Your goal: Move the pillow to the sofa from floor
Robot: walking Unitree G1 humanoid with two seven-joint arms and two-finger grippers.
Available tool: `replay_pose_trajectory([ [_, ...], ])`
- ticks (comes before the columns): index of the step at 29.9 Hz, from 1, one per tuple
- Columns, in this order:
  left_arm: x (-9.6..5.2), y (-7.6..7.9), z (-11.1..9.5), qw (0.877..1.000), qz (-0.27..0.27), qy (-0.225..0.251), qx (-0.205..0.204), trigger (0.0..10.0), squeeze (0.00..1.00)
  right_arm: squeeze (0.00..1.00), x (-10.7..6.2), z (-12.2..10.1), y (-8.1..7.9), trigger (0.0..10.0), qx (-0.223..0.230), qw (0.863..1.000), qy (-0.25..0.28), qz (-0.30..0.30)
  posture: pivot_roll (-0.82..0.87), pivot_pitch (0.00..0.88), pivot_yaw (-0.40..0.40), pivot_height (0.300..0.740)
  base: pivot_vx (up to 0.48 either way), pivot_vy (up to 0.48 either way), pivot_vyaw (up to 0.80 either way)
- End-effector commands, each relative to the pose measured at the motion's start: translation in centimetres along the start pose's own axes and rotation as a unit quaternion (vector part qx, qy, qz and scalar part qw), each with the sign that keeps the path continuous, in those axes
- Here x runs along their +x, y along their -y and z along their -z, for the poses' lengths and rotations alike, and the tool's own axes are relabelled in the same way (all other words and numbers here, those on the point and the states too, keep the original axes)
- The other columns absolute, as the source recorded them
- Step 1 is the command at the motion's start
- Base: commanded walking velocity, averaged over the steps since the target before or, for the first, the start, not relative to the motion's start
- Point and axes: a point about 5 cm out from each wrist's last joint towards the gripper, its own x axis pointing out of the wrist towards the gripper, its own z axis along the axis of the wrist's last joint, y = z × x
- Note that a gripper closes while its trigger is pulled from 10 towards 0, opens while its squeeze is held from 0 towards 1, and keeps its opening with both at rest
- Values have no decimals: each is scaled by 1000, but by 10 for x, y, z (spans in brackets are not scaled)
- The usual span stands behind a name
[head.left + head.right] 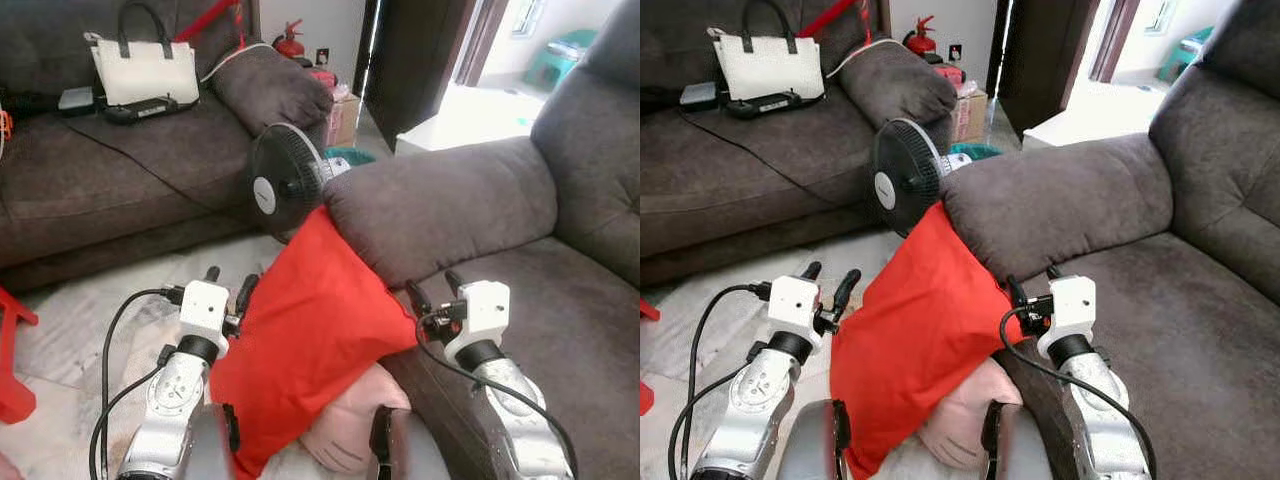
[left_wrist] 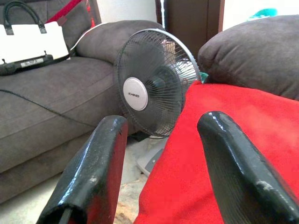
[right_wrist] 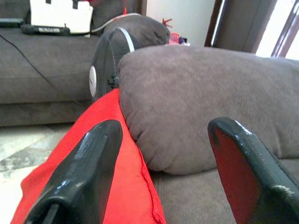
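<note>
Red pillow [image 1: 310, 340] is leaning on the sofa [image 1: 470, 210] armrest, bottom near the floor, not yet lifted; left end effector [image 1: 228, 283] and right end effector [image 1: 432, 288] are flanking it, both spread, gripping nothing.

Matt red cloth pillow [image 1: 310, 330], napped grey fabric sofa [image 1: 480, 200] — glossy black plastic claw fingers [image 2: 88, 172].
</note>
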Motion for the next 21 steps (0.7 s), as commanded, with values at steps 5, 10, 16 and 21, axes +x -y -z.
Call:
replay_pose_trajectory([
  [5, 3, -2, -5, 1000, -7, 11, -8, 10000, 0, 0, 3, -1, 14, 10000, 7, 1000, -6, 14, 153, 0, -126, 523, 0, 0, 0],
  [10, -1, -7, -4, 999, -31, 11, -14, 10000, 0, 0, 9, 4, 14, 10000, 21, 999, -26, 7, 173, 0, -143, 523, 0, 0, 0],
  [16, -12, -7, 0, 998, -53, 3, -24, 10000, 0, 0, 18, 24, 8, 10000, 52, 996, -74, -2, 191, 0, -157, 523, 0, 0, 0],
  [21, -19, -8, -2, 997, -71, 4, -25, 10000, 0, 0, 29, 38, 0, 10000, 84, 988, -127, -9, 229, 0, -199, 523, 0, 0, 0],
])
